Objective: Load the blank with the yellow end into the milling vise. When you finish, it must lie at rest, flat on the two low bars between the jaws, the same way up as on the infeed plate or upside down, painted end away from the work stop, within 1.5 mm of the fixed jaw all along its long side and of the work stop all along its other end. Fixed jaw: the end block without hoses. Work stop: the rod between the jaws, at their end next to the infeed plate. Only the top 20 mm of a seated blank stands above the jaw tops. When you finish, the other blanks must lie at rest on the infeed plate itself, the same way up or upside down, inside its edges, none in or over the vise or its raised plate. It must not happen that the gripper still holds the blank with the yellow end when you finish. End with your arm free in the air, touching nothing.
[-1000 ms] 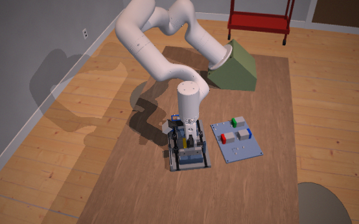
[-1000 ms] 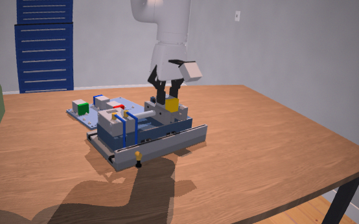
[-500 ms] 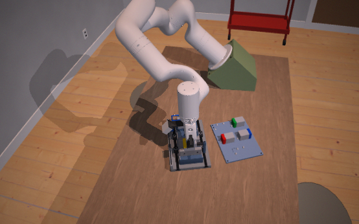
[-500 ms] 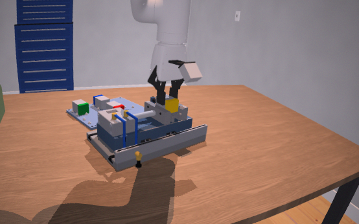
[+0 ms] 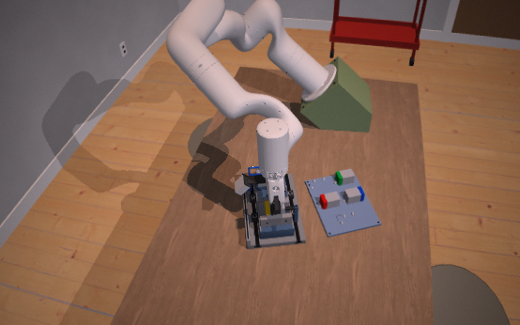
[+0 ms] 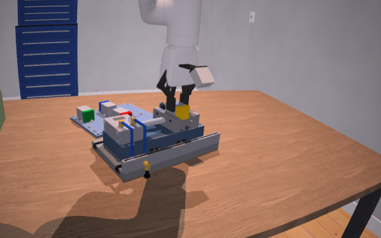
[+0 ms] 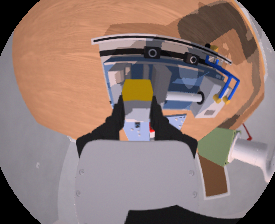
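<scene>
In the top view, the gripper (image 5: 276,205) (image 6: 177,103) (image 7: 137,102) is low over the vise (image 5: 277,230) (image 6: 158,141) (image 7: 175,74), and the yellow end of the blank (image 5: 267,207) (image 6: 182,112) (image 7: 137,90) points away from the infeed plate (image 5: 354,221) (image 6: 94,128) (image 7: 133,131). Three other blanks, green-ended (image 5: 347,177) (image 6: 84,113), red-ended (image 5: 332,200) (image 6: 120,111) and blue-ended (image 5: 353,194) (image 6: 109,109), are on this plate.

In the exterior view, the yellow-ended blank is between the two vise jaws, its upper part above them. Whether it touches the low bars, I cannot tell.

In the wrist view, the claw pinches this blank between its two fingers.
</scene>
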{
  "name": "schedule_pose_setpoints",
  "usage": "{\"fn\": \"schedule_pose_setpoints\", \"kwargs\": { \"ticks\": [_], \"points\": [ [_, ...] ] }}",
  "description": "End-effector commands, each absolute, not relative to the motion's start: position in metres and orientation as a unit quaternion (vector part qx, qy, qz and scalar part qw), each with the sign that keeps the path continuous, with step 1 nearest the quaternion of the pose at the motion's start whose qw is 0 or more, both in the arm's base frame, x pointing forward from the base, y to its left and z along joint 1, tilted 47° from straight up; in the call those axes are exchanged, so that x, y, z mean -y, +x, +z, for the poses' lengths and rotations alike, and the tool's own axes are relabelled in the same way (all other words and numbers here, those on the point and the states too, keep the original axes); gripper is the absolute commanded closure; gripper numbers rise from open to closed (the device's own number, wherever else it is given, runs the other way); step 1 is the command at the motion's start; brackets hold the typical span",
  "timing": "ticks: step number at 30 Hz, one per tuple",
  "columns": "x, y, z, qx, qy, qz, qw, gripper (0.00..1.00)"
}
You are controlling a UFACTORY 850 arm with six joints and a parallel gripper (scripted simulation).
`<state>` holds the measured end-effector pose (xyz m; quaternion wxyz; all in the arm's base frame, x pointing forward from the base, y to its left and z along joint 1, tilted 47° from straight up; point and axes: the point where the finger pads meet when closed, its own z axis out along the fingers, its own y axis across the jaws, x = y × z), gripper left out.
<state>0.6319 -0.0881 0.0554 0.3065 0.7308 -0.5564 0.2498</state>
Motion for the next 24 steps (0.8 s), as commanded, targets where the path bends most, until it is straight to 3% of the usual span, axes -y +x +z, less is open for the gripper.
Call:
{"fn": "schedule_pose_setpoints", "kwargs": {
  "ticks": [1, 2, 24],
  "points": [
    [0.0877, 0.6326, 0.0558, 0.556, 0.731, 0.250, 0.306, 1.00],
    [0.0875, 0.6326, 0.0560, 0.556, 0.731, 0.250, 0.306, 0.00],
    [0.0875, 0.6326, 0.0560, 0.556, 0.731, 0.250, 0.306, 0.00]
  ]
}}
